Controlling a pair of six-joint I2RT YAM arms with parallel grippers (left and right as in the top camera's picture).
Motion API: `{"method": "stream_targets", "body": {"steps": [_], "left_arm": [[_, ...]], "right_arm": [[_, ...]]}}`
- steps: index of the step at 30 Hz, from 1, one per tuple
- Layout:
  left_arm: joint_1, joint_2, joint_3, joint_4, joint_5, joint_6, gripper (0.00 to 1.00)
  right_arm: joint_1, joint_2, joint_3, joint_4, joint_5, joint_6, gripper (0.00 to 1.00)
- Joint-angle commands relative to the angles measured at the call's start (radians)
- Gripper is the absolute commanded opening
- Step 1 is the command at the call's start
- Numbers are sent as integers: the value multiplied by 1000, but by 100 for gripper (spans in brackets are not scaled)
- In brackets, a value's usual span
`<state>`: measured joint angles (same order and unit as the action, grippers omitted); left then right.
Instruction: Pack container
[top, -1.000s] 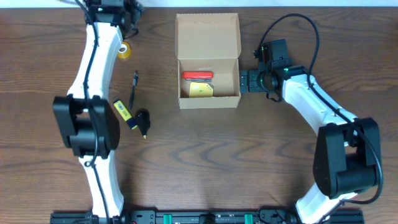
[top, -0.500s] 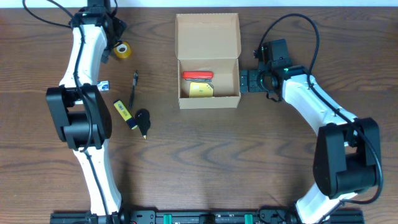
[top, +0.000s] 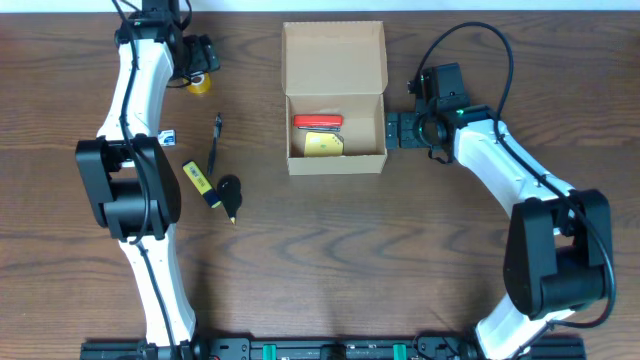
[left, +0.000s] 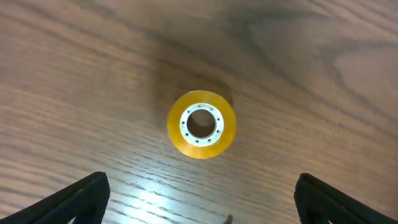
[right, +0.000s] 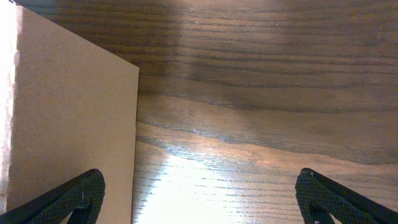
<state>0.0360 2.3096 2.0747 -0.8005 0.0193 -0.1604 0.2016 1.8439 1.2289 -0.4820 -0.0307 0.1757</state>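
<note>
The container (top: 335, 60), a tan cardboard box with its flap lid folded back, stands at the table's middle. A red item (top: 317, 122) and a yellow item (top: 322, 144) lie inside it. My left gripper (top: 200, 62) hovers open at the far left over a yellow tape roll (top: 201, 85). In the left wrist view the tape roll (left: 201, 124) lies flat ahead of the open left gripper (left: 202, 208). My right gripper (top: 391, 130) is open beside the box's right wall. In the right wrist view that container wall (right: 68, 118) is next to the left finger of the right gripper (right: 202, 202).
On the table left of the box lie a black pen (top: 216, 140), a yellow-and-black marker (top: 197, 180), a small black object (top: 229, 195) and a tiny blue-white piece (top: 168, 136). The left arm (top: 135, 110) stretches along the left side.
The left arm has swung left and its gripper has come over the tape roll, uncovering the tiny blue-white piece. The right arm and the box have not moved.
</note>
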Motion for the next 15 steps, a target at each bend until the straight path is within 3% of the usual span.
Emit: {"method": "stream_targets", "body": {"steps": [1,15], "left_arm": [[1,11,17,3,8,129,96],[0,142,17,103,8,146,96]], "right_arm": [[-5,0,0,-1,-3,10,99],[-5,0,0,-1,-3,10,99]]}}
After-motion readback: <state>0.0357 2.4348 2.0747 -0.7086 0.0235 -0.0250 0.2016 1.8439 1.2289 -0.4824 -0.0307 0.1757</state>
